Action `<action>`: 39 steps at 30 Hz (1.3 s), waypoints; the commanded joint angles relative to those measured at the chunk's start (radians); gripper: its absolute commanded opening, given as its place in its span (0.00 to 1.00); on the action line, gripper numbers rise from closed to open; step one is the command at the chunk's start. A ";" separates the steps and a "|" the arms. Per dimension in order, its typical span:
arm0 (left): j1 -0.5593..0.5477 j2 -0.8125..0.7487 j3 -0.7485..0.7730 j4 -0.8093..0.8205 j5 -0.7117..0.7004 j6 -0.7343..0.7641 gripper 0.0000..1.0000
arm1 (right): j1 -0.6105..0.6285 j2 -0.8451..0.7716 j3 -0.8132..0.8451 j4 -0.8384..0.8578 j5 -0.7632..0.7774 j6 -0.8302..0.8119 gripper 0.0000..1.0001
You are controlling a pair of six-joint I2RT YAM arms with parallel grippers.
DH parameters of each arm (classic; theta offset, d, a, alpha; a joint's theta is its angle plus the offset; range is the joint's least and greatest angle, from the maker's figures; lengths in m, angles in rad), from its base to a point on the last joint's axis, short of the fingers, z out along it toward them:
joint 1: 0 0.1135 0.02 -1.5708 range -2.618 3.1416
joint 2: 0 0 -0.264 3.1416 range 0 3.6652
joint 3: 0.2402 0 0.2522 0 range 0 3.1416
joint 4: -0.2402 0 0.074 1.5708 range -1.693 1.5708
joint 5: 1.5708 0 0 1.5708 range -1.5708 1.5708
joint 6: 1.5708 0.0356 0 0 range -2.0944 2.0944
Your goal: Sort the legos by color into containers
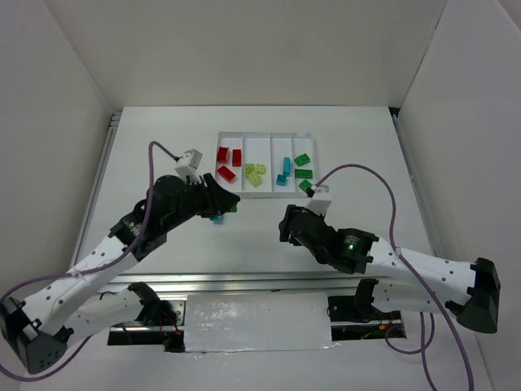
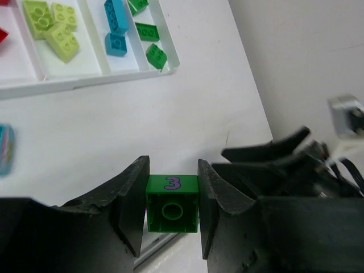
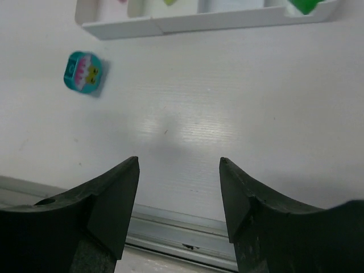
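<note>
My left gripper (image 2: pixel 172 196) is shut on a green lego (image 2: pixel 172 211) marked with a purple 3, held above the table just in front of the white tray (image 2: pixel 85 84). In the top view the left gripper (image 1: pixel 228 202) is by the tray's near-left corner. The tray (image 1: pixel 265 135) holds red legos (image 1: pixel 228 159), yellow-green legos (image 1: pixel 255 173), cyan legos (image 1: pixel 285 169) and green legos (image 1: pixel 303 171), each colour in its own compartment. A rounded cyan lego (image 1: pixel 216 218) lies on the table; it also shows in the right wrist view (image 3: pixel 83 72). My right gripper (image 3: pixel 179 170) is open and empty.
The right gripper (image 1: pixel 286 224) hovers well above the near table, right of the left gripper. A metal rail (image 1: pixel 244 281) runs along the table's near edge. White walls enclose the table on three sides.
</note>
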 commanded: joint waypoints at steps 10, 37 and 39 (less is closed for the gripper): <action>0.010 0.912 0.629 0.235 0.030 0.240 0.00 | -0.005 -0.305 0.205 -0.502 0.202 0.341 0.70; 0.013 1.421 1.162 0.313 0.040 0.188 0.99 | -0.006 -0.477 0.115 -0.460 0.065 0.205 0.77; 0.012 1.319 1.141 0.217 -0.010 0.199 1.00 | -0.006 -0.463 0.106 -0.451 0.055 0.196 0.77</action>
